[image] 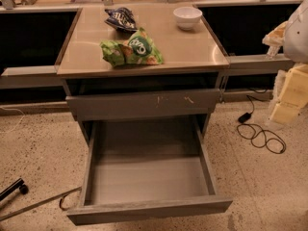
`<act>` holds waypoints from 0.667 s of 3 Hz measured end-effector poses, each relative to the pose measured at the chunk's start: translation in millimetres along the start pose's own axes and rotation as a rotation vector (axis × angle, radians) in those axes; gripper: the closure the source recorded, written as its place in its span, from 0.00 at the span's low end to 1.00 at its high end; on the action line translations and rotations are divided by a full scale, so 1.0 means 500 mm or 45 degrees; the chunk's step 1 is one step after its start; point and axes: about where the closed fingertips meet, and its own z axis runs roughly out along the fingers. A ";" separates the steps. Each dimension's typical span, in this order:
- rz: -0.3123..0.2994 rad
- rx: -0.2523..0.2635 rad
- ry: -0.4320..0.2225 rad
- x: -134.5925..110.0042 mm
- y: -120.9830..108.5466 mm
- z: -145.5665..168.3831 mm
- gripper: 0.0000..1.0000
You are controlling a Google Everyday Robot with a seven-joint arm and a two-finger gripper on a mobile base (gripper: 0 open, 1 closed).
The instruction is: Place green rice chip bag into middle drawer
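Cabinet stands in the middle of your view, and on its tan top (192,52) you see the green rice chip bag (131,49). The bag lies flat and a little crumpled near the front edge of the top, left of the middle, with its round logo facing up. Behind it, towards the back edge, lies a dark blue-and-white snack bag (120,18), close to the green one but apart from it. A white bowl (187,17) stands upright at the back right of the top. Under the top you see a grey drawer front with pale scratch marks (144,105). Below that, the middle drawer (149,179) is pulled far out towards you, and its smooth grey floor is bare. The gripper (290,93) is at the right edge of the view, beside the cabinet and well apart from the bag, partly cut off. You cannot tell if it is spread or closed. It holds nothing that you can see.
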 end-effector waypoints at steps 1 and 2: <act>0.000 0.000 0.000 0.000 0.000 0.000 0.00; 0.008 0.023 -0.004 -0.010 -0.007 0.026 0.00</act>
